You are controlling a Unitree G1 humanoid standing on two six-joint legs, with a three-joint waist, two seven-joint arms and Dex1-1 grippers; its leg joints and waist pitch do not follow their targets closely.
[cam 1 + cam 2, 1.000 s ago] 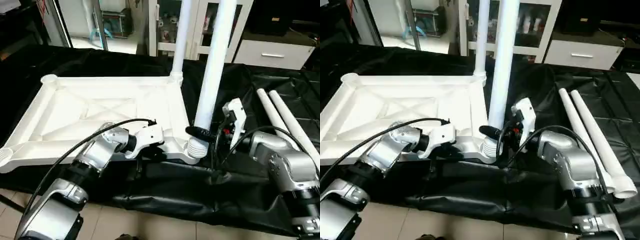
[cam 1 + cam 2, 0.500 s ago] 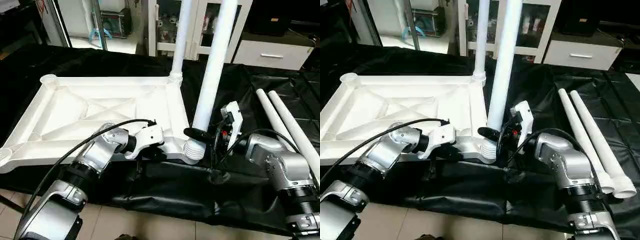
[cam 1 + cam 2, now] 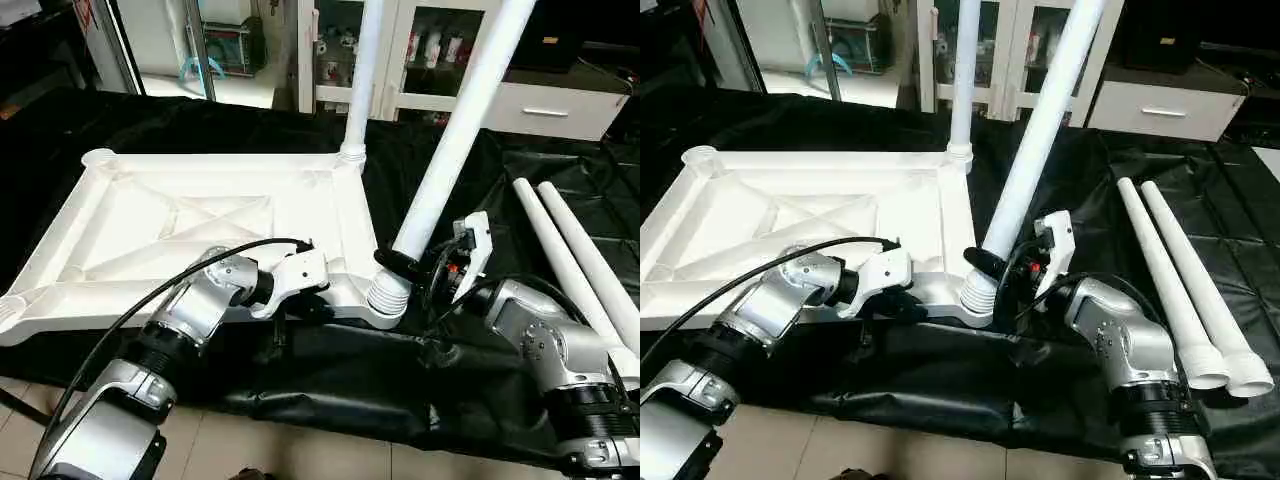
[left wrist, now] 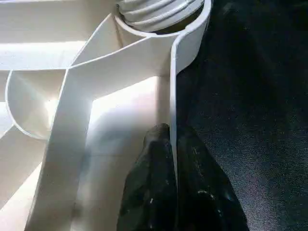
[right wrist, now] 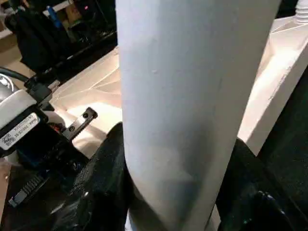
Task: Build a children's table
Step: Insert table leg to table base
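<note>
In the left eye view, the white table top [image 3: 200,225] lies upside down on the black-draped counter [image 3: 560,150], its ribs facing up. One leg [image 3: 362,70] stands upright in the far corner socket. A second leg [image 3: 455,140] sits in the near corner socket [image 3: 388,295] and leans to the right. The right gripper [image 3: 405,268] has its fingers closed around this leg, just above the ribbed end. Two spare legs [image 3: 565,250] lie side by side on the counter at the right.

In the left wrist view, the left gripper [image 4: 173,159] pinches the thin rim of the table top between its fingers [image 4: 149,183].

In the right wrist view, the leaning leg fills the space between the black fingers [image 5: 103,178].
</note>
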